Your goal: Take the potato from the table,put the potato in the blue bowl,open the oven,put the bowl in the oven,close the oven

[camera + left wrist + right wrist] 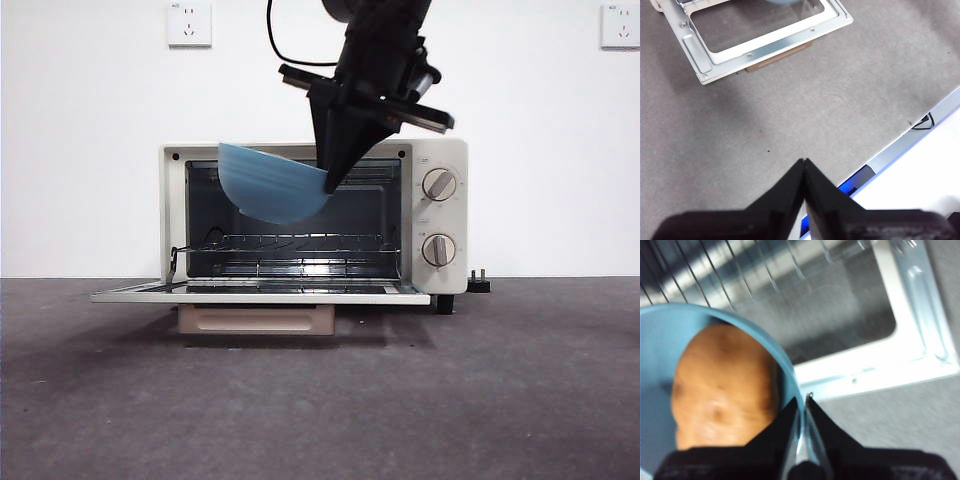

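Observation:
The cream-white oven (430, 215) stands with its door (260, 294) folded down flat. In front of its opening the blue bowl (272, 188) hangs tilted in the air above the door. My right gripper (332, 180) comes down from above and is shut on the bowl's rim (792, 390). Inside the bowl lies the orange-brown potato (722, 385). The wire rack (740, 270) and open door (900, 355) show beyond the bowl. My left gripper (804, 162) is shut and holds nothing, hovering over the table (790, 115) in front of the door (765, 35).
The oven's two knobs (439, 215) sit on its right side. A beige bar handle (257, 319) hangs under the open door. A black plug (480, 283) lies at the oven's right. The table's near edge (920, 135) shows in the left wrist view.

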Robot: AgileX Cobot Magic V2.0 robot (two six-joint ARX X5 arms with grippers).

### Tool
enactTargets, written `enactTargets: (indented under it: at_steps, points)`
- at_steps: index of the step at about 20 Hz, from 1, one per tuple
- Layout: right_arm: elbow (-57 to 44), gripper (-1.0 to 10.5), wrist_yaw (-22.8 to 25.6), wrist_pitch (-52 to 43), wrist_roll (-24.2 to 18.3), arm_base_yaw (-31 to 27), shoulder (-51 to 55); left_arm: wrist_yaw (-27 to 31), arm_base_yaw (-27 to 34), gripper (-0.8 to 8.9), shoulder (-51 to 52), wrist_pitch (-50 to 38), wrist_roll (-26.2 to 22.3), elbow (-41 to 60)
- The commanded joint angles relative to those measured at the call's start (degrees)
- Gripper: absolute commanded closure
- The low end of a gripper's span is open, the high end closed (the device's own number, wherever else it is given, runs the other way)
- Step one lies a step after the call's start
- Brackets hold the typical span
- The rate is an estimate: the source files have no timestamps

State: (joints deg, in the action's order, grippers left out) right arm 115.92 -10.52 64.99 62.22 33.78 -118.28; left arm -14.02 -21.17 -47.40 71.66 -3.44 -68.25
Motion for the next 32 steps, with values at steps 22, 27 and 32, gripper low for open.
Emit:
enactTargets:
  at_steps: [22, 27, 32]
  points:
    - [8.3, 9.6, 12.7, 0.2, 18.2, -3.1, -7.4, 0.2, -0.2, 8.19, -2.1, -0.7, -0.8, 0.0]
    - [8.3, 9.3, 13.2, 0.4, 18.2, -3.1, -7.7, 0.2, -0.2, 8.19, -2.1, -0.8, -0.7, 0.0]
    - [8.3, 8.5, 13.2, 0.0, 18.1, -3.1, -8.3, 0.2, -0.2, 8.19, -2.1, -0.5, -0.6, 0.0]
